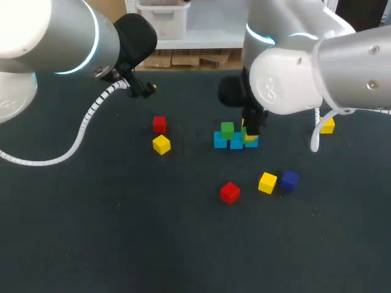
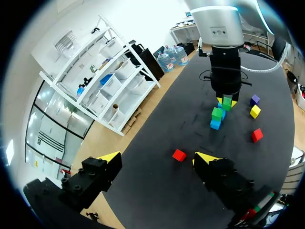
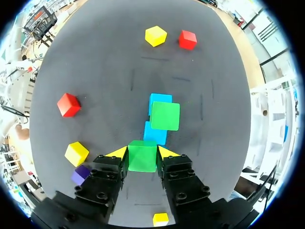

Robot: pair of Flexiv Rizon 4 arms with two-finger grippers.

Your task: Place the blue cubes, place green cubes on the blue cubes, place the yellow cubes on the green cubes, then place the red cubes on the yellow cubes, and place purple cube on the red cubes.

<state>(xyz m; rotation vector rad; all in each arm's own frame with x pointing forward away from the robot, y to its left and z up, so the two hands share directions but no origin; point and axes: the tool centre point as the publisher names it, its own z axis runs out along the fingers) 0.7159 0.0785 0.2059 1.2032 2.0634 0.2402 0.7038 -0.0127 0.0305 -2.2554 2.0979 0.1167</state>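
Observation:
Three blue cubes (image 1: 236,143) lie in a row at mid table, and a green cube (image 1: 227,129) rests across the left two. My right gripper (image 1: 250,135) hangs over the row's right end, shut on a second green cube (image 3: 142,156) held between its yellow tips. In the right wrist view two blue cubes (image 3: 155,132) show ahead of the fingers, both under the placed green cube (image 3: 165,116); the third is hidden below the held cube. My left gripper (image 2: 157,160) stands open and empty, high over the back left (image 1: 143,88), with a red cube (image 2: 179,154) ahead of it.
A red cube (image 1: 159,124) and a yellow cube (image 1: 161,144) lie left of the row. In front of it sit a red cube (image 1: 230,192), a yellow cube (image 1: 267,182) and a purple cube (image 1: 289,179). Another yellow cube (image 1: 327,126) lies at the right.

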